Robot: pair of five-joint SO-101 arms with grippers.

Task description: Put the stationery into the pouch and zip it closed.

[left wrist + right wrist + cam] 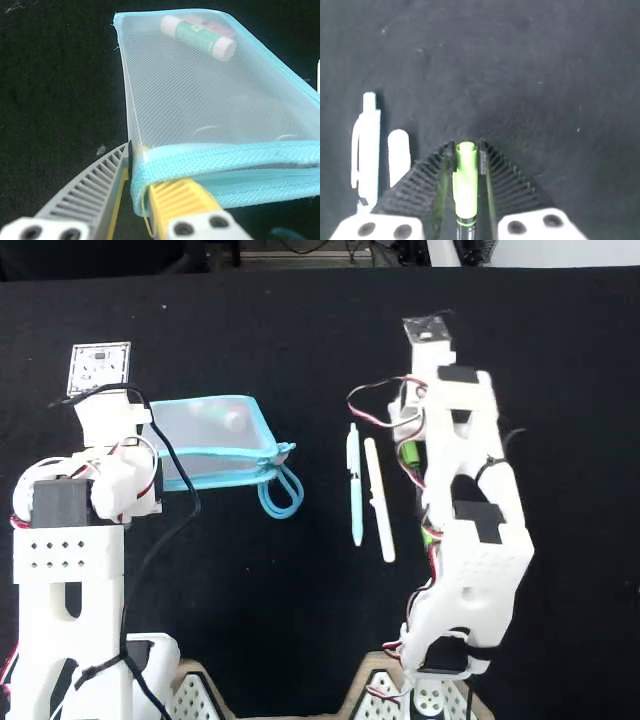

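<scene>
A clear mesh pouch with teal trim lies left of centre, its strap loop pointing to the middle. A glue stick lies inside it. My left gripper is shut on the pouch's near corner, at the zip edge, with a grey finger on one side and a yellow one on the other. My right gripper is shut on a green pen, held just above the black mat. The green pen peeks out under the right arm. A light blue pen and a white pen lie side by side left of that arm.
A black mat covers the table. Bare mat stretches between the pouch's strap and the two pens, and in front of both arms.
</scene>
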